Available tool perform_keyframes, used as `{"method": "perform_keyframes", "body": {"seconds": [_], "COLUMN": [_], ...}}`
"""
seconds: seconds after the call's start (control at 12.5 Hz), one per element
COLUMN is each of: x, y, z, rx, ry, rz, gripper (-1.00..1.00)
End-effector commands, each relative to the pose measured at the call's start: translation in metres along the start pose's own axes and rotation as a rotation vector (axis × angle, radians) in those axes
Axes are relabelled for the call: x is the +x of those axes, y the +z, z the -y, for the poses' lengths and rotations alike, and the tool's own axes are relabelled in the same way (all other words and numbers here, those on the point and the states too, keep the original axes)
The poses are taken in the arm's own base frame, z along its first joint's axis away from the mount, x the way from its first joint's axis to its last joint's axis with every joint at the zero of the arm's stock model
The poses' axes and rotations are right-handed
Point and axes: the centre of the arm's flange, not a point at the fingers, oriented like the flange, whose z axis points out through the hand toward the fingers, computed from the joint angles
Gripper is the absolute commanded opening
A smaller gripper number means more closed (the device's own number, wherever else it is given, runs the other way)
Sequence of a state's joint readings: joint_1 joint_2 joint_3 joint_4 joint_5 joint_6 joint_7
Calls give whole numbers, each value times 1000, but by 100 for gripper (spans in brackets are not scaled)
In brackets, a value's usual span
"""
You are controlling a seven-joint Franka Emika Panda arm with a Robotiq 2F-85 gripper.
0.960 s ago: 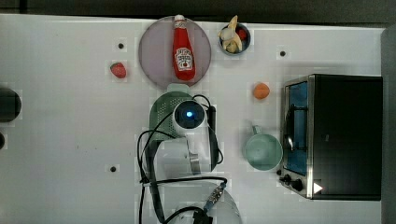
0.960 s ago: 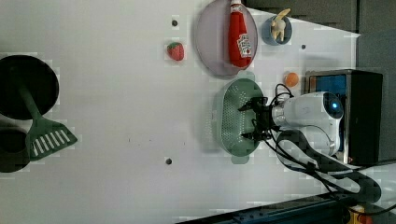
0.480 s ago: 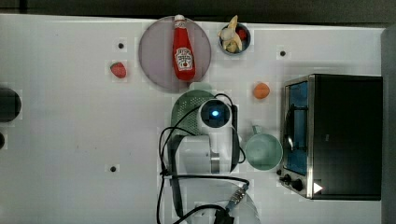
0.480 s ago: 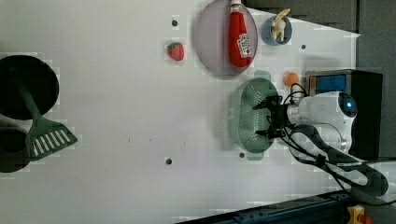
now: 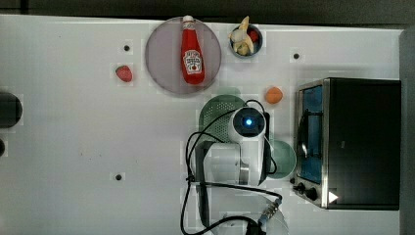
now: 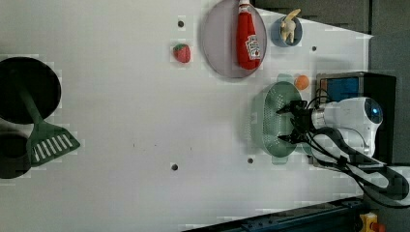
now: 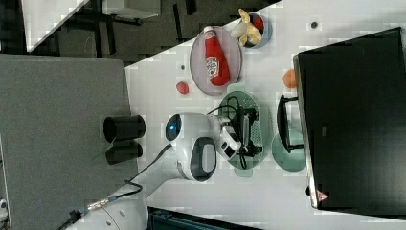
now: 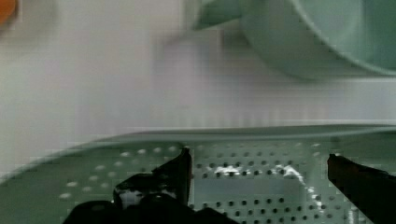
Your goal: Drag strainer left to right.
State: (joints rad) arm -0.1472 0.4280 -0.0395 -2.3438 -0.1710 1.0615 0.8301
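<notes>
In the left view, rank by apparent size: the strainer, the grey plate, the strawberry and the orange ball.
1. Grey plate
2. Strainer, slightly smaller, partly covered by the hand
3. Strawberry
4. Orange ball, close to the strawberry in size

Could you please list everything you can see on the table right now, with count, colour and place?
strainer: one, pale green, in the left view just below the plate, beside the oven
mug: one, mint green, between strainer and oven
plate: one, grey, at the table's far edge in the top view
ketchup bottle: one, red, lying on the plate
fruit bowl: one, blue, right of the plate in the top view
strawberry: one, red, left of the plate in the top view
orange: one, beside the oven
toaster oven: one, black, top view's right
spatula: one, green, left view's left
gripper: one, black, open, inside the strainer
</notes>
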Motion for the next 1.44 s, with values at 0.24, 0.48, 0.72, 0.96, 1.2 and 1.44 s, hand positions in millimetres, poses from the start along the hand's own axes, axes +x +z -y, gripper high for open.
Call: {"method": "perform_keyframes", "body": {"seconds": [0.24,0.48,0.72,0.96,1.2,1.44], "x": [-10,-32,-42,-31,-19,-15], "y": [-37,-103,-196,-294,-378,-436], "z": [8,12,5,-17,-43,-74], "rx": [61,103,85,11,65,110], "ry": [-333,-419,-441,-537,-674,-758], "rz": [-7,-22,-55,-33,67,42], "gripper": [100,100,100,100,100,100]}}
